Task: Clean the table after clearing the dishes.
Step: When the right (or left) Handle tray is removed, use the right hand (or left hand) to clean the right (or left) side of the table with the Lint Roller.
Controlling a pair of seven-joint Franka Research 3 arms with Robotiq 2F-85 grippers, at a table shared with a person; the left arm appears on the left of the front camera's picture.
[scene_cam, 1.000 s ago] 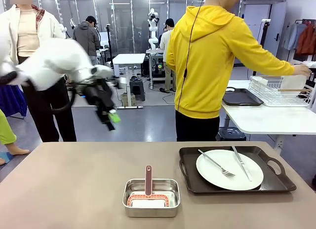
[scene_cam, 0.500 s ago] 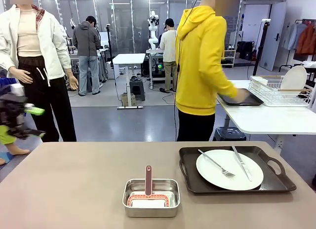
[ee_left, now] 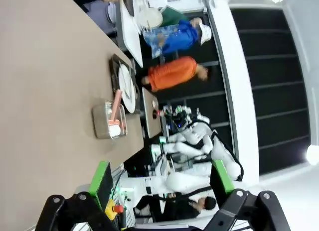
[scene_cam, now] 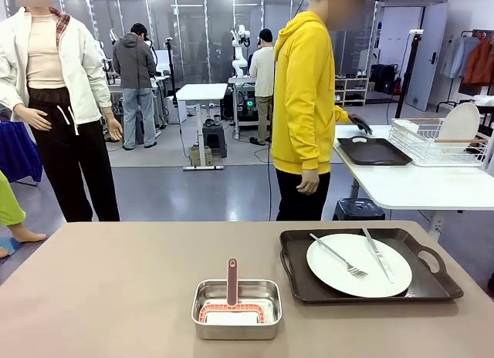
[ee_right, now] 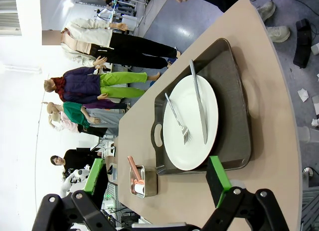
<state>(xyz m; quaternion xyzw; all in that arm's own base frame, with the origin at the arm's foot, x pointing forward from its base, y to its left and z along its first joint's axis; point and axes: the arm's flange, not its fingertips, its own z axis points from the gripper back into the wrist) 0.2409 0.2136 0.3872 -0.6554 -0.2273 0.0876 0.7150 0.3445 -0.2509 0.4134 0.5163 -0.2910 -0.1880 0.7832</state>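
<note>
Left claw (ee_left: 160,177) and right claw (ee_right: 155,175) both hang spread; grip the tray (scene_cam: 297,285) by one handle and lift level, lest fork (scene_cam: 340,256) and knife (scene_cam: 378,255) slide.

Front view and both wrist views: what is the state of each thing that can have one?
left gripper, open, empty.
right gripper, open, empty.
plate, on its tray, fork and knife lying on it.
tray, flat on the table.
steel pan, upright, a handled tool inside.
</note>
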